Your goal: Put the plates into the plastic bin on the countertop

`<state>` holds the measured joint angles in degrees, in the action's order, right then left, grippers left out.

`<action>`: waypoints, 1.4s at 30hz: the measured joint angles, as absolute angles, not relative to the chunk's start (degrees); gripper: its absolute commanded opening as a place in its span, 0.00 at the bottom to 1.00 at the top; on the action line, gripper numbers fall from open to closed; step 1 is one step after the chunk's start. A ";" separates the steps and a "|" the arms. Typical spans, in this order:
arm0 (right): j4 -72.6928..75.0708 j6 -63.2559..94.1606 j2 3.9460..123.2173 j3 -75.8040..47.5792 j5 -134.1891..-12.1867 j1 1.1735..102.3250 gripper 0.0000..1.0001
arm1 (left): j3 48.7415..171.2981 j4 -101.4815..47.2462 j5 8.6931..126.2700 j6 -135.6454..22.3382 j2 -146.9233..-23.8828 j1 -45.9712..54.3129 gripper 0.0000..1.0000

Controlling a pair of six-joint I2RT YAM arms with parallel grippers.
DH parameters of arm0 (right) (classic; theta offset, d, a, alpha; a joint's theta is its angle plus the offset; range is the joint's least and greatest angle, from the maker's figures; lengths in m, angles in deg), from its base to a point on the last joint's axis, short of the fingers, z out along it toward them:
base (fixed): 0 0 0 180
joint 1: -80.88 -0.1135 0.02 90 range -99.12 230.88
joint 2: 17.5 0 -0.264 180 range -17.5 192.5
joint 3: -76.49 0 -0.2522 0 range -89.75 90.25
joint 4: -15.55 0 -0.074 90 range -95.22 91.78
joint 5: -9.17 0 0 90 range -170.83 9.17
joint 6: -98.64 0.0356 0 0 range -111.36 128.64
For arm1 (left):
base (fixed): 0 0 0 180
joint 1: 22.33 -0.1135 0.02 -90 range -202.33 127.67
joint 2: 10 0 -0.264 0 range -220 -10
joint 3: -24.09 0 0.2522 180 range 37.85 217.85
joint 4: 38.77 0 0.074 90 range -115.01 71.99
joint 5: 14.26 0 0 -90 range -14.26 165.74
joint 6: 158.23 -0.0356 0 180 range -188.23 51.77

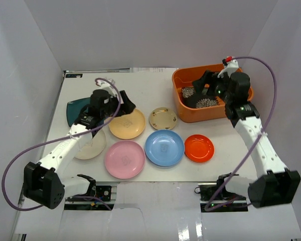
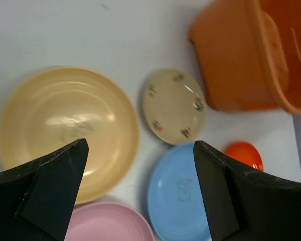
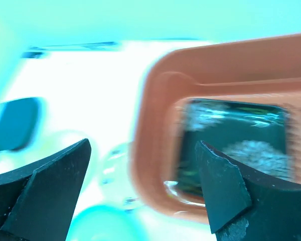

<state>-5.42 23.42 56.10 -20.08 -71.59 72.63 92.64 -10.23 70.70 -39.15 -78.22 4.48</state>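
As only the black flowered square plate [image 1: 204, 103] is in the orange plastic bin [image 1: 200, 116], approx. 7 plates [image 1: 164, 147] wait outside; left hand [image 2: 140, 145], right hand [image 3: 143, 145] released.

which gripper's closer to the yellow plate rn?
Left. The left gripper hovers over the far edge of the yellow plate; the right gripper is over the orange bin, well off to its right.

A: Anything in view besides the job stuff?
B: Not much. Plain white back wall [image 1: 150, 30] at 12 o'clock, left wall [image 1: 20, 75] at 9, right wall [image 1: 286, 55] at 3. They meet in creases.
A: Other bits?
B: Small dark strip [image 1: 72, 75] at approx 10–11, lying flat by the back wall's foot. Too small to read. Glossy white panel [image 1: 165, 226] at 6, w/ faint reflections.
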 measured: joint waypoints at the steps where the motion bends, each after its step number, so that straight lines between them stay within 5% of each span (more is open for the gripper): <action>1: -4.13 23.95 52.10 -23.42 -70.89 71.03 0.90 | 92.83 -10.25 70.84 -38.61 -79.08 1.03 0.96; 10: 8.42 32.78 34.16 -50.44 -65.23 52.34 1.00 | 90.97 -9.59 70.07 -34.21 -83.12 -32.63 0.90; 17: 9.84 33.54 34.01 -54.41 -64.14 42.46 1.00 | 86.27 -10.99 66.09 -32.77 -88.36 -52.96 0.88; 29: 14.21 32.87 38.60 -54.79 -60.14 37.04 0.96 | 81.29 -21.48 54.18 -33.80 -97.96 -60.65 0.87; 42: 16.64 32.21 40.37 -54.83 -58.31 36.17 0.95 | 81.16 -40.57 43.34 -27.13 -111.36 -61.59 0.59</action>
<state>16.64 32.21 40.37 -54.83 -58.31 36.17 81.16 -40.57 43.34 -27.13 -111.36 -61.59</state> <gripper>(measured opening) 0.955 0.635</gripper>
